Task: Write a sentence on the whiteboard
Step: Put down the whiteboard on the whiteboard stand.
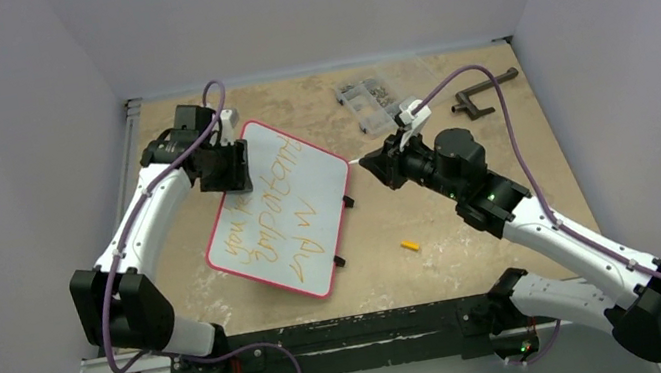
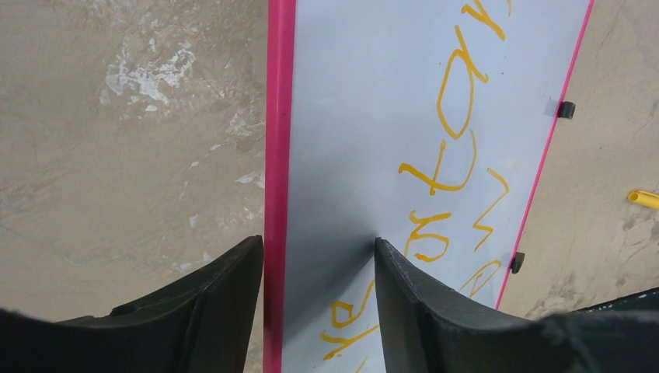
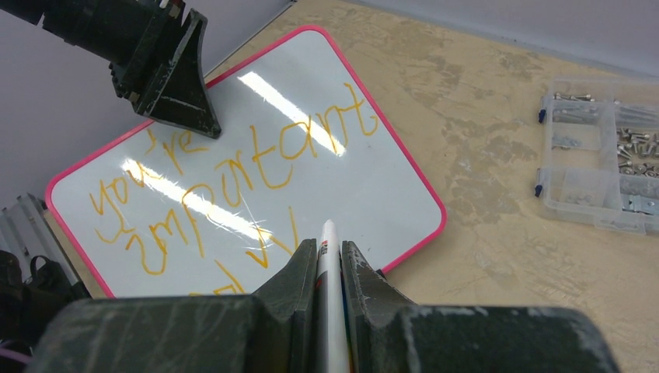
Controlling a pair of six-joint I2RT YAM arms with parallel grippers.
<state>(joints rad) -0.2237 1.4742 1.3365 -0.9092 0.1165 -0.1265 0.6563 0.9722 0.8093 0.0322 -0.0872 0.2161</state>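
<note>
The whiteboard (image 1: 311,185) lies slanted on the table, left of centre, with a red rim. The sentence (image 1: 274,221) in orange-yellow reads "you're important" plus a few more strokes (image 3: 233,171). My left gripper (image 1: 225,172) stands at the board's far left edge, open: in the left wrist view (image 2: 319,242) one finger is outside the rim and the other rests on the white surface (image 2: 350,116). My right gripper (image 1: 373,164) is shut on a white marker (image 3: 329,264), whose tip points at the board's right edge.
A small orange cap (image 1: 408,245) lies on the table right of the board; it also shows in the left wrist view (image 2: 643,198). A clear parts box (image 1: 371,101) sits at the back, with a dark metal tool (image 1: 478,93) to its right.
</note>
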